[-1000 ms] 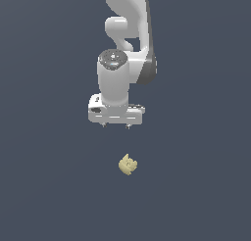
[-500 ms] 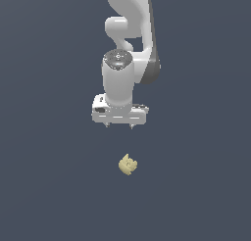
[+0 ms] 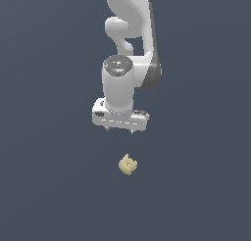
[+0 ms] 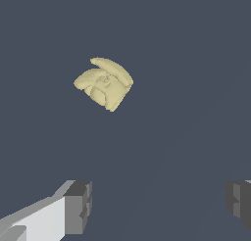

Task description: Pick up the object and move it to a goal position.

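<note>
My gripper (image 3: 120,130) hung with its jaws spread wide and nothing between them; in the wrist view the two dark finger pads (image 4: 78,205) stood far apart, one at each side of the picture, with only bare floor in the gap. The white palm bar sat level below my wrist, and the short fingertips pointed straight down. The object (image 3: 128,165), a small pale yellow-tan lump with jagged bumps, lay on the dark grey floor (image 3: 49,186) apart from the fingers, untouched. In the exterior view it sat below the gripper, slightly toward that view's right. It looked narrower than my open span, though how high I hung above it I could not judge from these views.
</note>
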Tool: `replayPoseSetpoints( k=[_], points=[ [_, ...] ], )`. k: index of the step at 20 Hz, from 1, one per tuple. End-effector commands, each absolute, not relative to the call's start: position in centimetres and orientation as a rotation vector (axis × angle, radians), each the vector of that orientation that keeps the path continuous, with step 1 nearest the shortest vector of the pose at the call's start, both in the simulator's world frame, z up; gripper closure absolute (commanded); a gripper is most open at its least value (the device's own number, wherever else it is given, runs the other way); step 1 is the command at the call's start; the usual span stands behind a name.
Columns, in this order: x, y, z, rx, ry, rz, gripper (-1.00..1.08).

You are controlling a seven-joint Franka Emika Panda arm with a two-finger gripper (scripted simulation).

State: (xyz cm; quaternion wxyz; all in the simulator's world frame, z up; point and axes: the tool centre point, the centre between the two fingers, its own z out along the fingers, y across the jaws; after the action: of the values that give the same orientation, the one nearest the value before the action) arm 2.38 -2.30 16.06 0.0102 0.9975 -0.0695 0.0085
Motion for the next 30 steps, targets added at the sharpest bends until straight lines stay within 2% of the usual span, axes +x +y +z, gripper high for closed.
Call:
replayPoseSetpoints(
  k=[1,18,30],
  points=[
    [3.1,-2.2,15.7,3.110,-0.280,0.025,-0.92],
    [10.2,-0.4,11.4,2.999,-0.922,0.009,-0.92],
    [12.5,0.8,9.3,2.915,-1.170,0.001,-0.92]
  ],
)
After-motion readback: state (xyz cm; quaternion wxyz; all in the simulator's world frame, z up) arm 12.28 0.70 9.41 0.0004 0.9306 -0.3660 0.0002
